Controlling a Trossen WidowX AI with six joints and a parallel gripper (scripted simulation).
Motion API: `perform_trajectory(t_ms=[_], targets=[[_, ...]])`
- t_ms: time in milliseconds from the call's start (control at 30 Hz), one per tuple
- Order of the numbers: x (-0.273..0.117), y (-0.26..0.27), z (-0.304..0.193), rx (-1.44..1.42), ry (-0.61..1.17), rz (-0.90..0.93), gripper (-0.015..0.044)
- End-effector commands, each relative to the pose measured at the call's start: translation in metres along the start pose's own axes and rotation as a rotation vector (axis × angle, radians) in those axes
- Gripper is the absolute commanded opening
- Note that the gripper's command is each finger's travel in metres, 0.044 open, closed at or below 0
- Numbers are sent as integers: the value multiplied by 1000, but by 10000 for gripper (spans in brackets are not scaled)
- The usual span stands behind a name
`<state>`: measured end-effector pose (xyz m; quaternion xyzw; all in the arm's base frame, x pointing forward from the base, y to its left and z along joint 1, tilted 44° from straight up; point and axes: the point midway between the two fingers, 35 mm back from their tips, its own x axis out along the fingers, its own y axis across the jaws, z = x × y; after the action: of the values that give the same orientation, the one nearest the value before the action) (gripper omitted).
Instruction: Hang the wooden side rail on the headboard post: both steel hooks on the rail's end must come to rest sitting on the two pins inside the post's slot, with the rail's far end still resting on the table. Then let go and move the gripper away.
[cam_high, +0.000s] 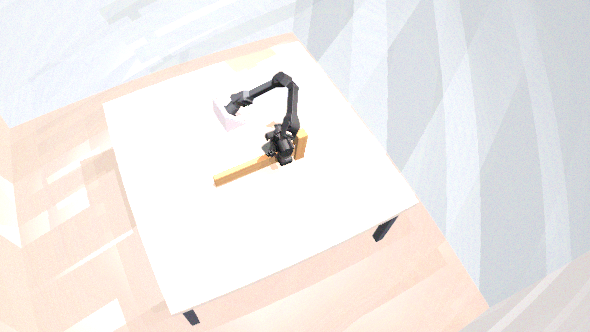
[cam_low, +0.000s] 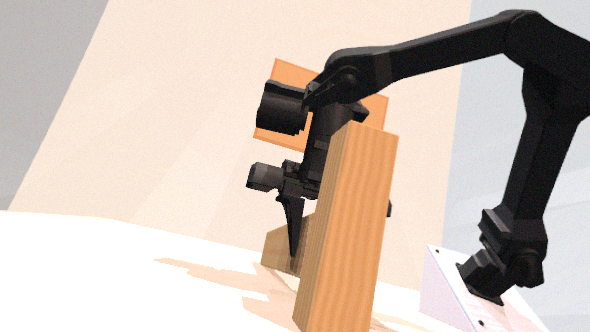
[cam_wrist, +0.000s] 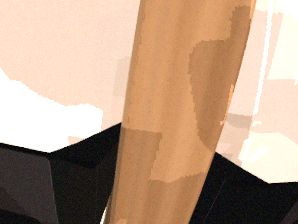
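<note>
The wooden side rail (cam_high: 240, 172) (cam_low: 278, 250) (cam_wrist: 175, 90) runs from the middle of the table toward the headboard post, its far end low at the tabletop. The upright post (cam_high: 301, 145) (cam_low: 355, 230) stands at the rail's near end. My gripper (cam_wrist: 152, 133) is shut on the rail close to the post, with a dark finger on each side of it in the wrist view. In the exterior view one finger reaches down beside the rail, and the post covers the other. The hooks, the slot and the pins are hidden, so whether the hooks sit on the pins cannot be told.
The arm arches from its pale base block (cam_high: 231, 122) (cam_low: 440, 290) over to the rail, beside the post. An orange panel (cam_low: 292, 72) shows behind the arm in the exterior view. The white table (cam_high: 280, 225) carries the post, rail and base.
</note>
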<state>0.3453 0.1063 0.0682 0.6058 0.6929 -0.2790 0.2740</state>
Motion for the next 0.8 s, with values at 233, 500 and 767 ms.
perform_trajectory(t_ms=[233,500,767], targets=[[-4,1,-2,-1,3,18,0],[-3,1,-2,-1,3,18,0],[-2,1,-2,-1,3,18,0]])
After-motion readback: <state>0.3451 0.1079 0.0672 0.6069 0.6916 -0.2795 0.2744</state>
